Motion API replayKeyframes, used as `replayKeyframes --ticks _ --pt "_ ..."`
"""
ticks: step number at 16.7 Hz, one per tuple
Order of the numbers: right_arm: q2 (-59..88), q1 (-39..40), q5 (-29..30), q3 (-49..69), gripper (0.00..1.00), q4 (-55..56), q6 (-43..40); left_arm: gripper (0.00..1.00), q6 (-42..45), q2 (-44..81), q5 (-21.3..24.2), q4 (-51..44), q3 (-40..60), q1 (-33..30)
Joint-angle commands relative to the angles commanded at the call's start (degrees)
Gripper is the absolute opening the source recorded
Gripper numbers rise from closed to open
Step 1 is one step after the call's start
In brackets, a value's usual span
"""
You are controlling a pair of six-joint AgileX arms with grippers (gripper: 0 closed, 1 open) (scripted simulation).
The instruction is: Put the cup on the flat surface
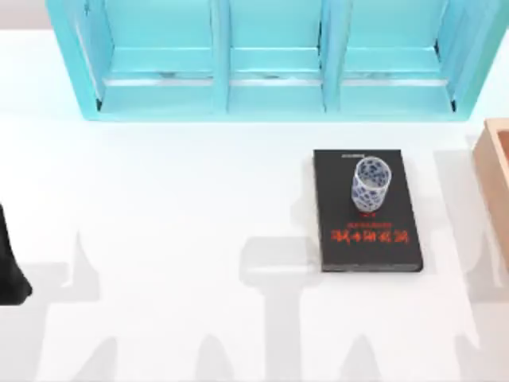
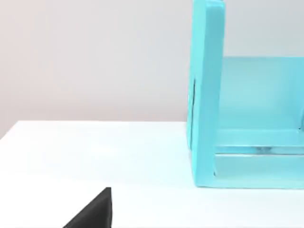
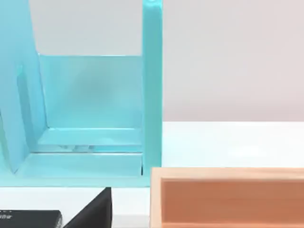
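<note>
The cup [image 1: 371,185] stands upright on a black book [image 1: 366,239] with red lettering, right of centre on the glossy white table [image 1: 175,199]. A turquoise shelf unit [image 1: 270,64] lines the far edge; a wooden box [image 1: 497,175] sits at the right edge. A pale wall [image 2: 95,57] rises behind. Whether either arm's fingers are spread cannot be told.
</note>
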Motion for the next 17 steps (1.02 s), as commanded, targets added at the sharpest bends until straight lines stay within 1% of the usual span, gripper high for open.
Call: replayKeyframes --ticks 4,7,9,12,17 --pt "1.2 -0.5 0.2 1.3 1.0 -0.9 0.5 1.0 0.0 0.0 0.0 0.0 0.0 0.0" --pt "7.1 -2.2 0.7 7.5 1.0 -5.4 2.7 1.0 0.0 0.0 0.0 0.0 0.0 0.0" --pt "13.3 -3.4 0.9 13.9 1.0 -10.3 4.5 1.0 0.0 0.0 0.0 0.0 0.0 0.0" --pt "25.7 -4.4 1.2 26.8 1.0 -20.1 6.7 1.0 0.0 0.0 0.0 0.0 0.0 0.0" --pt "47.5 -3.6 1.4 49.4 1.0 -36.3 9.5 1.0 0.0 0.0 0.0 0.0 0.0 0.0"
